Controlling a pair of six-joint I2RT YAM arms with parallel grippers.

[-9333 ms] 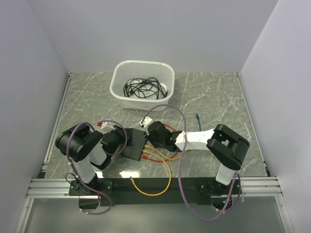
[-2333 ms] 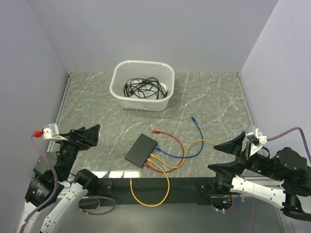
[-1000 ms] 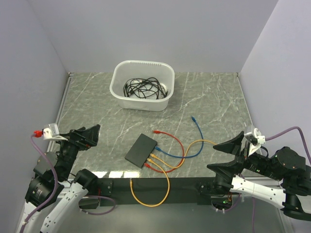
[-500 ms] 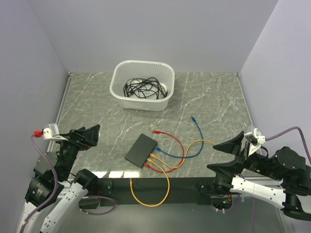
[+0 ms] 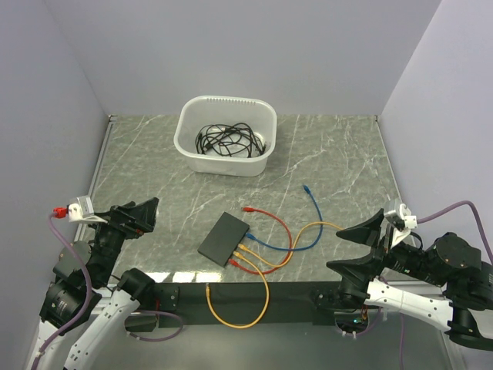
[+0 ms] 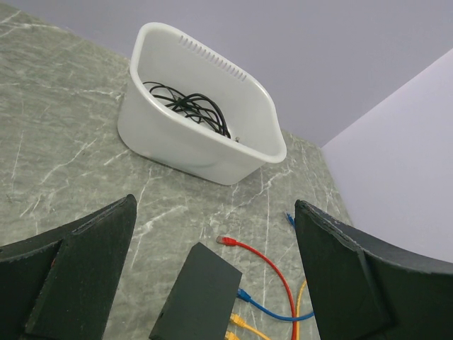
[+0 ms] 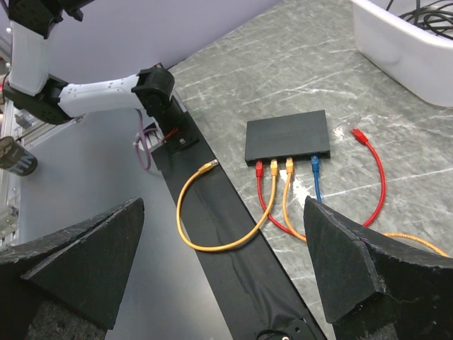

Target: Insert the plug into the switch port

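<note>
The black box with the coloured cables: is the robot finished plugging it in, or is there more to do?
Mostly done, it seems: four plugs, red, two yellow, blue, sit in the switch. Nothing is in hand: the left gripper and right gripper are open, empty, away from it. A loose red plug lies nearby; whether a free port remains, I cannot tell.

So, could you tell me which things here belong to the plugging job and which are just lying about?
Job: switch; four cables plugged into it.
Lying about: white tub; black cables inside it.
</note>
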